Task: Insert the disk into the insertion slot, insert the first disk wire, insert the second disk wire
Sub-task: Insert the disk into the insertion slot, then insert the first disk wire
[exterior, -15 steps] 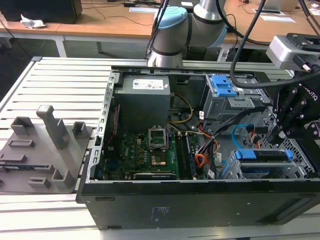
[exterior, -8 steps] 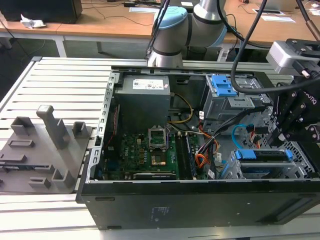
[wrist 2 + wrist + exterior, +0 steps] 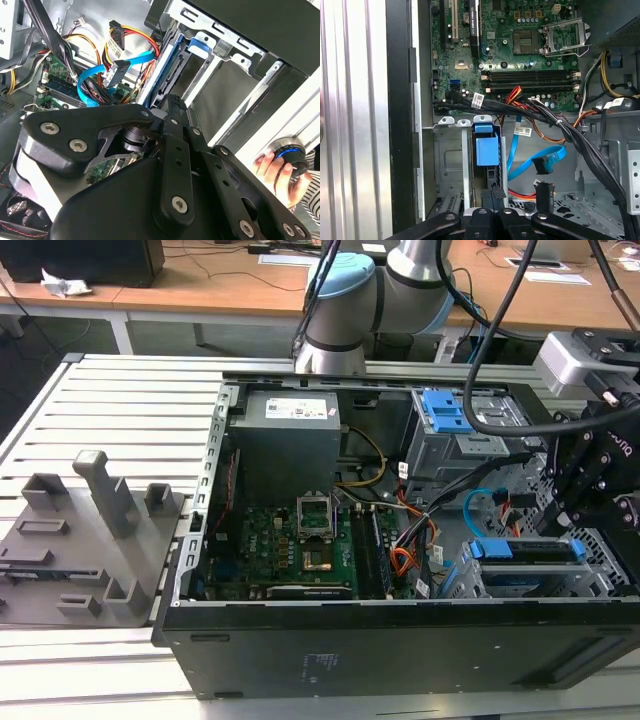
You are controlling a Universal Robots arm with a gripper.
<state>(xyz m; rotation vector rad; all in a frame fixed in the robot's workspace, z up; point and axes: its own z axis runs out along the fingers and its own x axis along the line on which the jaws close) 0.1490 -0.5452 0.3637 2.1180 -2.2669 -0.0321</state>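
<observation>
Disk [image 3: 527,550] sat edgewise in slot [image 3: 447,165]; gripper [image 3: 496,193] just above slot, fingers [image 3: 173,117] seemingly closed; blue wire [image 3: 83,86] looped beside slot.

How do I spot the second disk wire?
Look inside the open black computer case, between the green board and the grey drive cages. The second disk wire loops there: flat and light blue, unlike the orange-and-black bundle beside it.

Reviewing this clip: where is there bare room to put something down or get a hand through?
Bare: the slatted table beyond the grey fixture, on the exterior view's left of the computer case, and the strip before that fixture. Crowded: inside the case, between motherboard and disk, the orange-and-black wire bundle and light blue cable run, with the gripper above.
</observation>
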